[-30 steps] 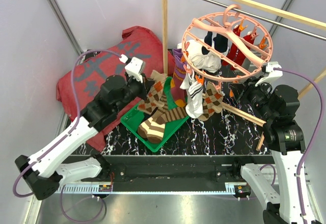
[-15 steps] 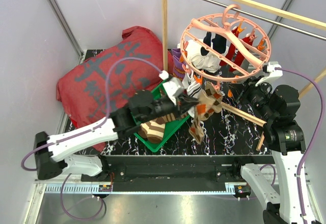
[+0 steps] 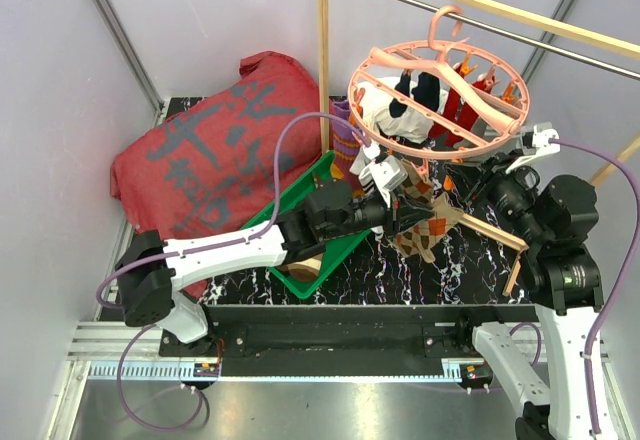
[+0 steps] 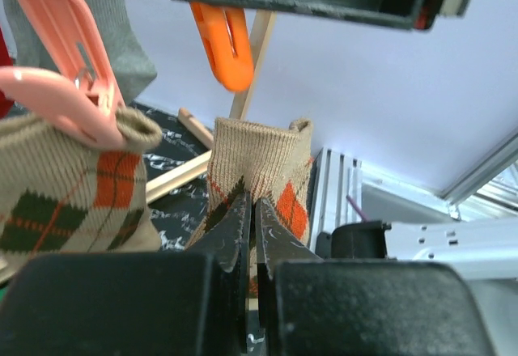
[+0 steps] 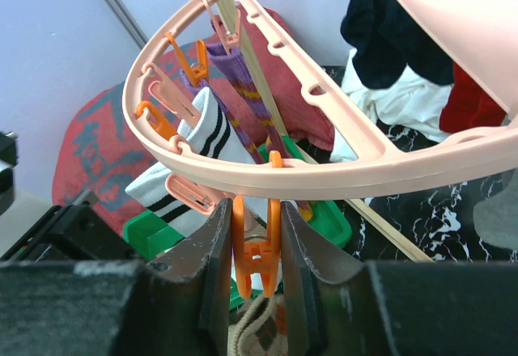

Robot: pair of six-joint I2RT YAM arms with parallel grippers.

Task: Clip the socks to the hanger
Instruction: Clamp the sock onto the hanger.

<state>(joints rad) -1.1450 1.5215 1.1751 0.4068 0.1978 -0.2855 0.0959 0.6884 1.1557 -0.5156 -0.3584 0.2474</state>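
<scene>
Pinching a brown argyle sock point(image 4: 259, 162) by its cuff, the left gripper point(image 4: 251, 210) holds it up just below the hanger point(image 5: 324, 180), where the right gripper point(image 5: 257, 235) clasps an orange clip point(image 5: 257, 255) on the near rim. Other socks point(image 5: 388, 57), white, navy, red and purple-striped among them, hang clipped already; this one is not yet clipped, and more appear to lie in the green tray point(image 3: 300, 192), partly hidden by the arm.

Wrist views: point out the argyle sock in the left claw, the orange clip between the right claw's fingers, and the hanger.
argyle sock point(image 4: 259, 158), left wrist view, ribbed cuff.
orange clip point(image 5: 256, 257), right wrist view, lower body.
hanger point(image 5: 340, 180), right wrist view, near rim.
</scene>
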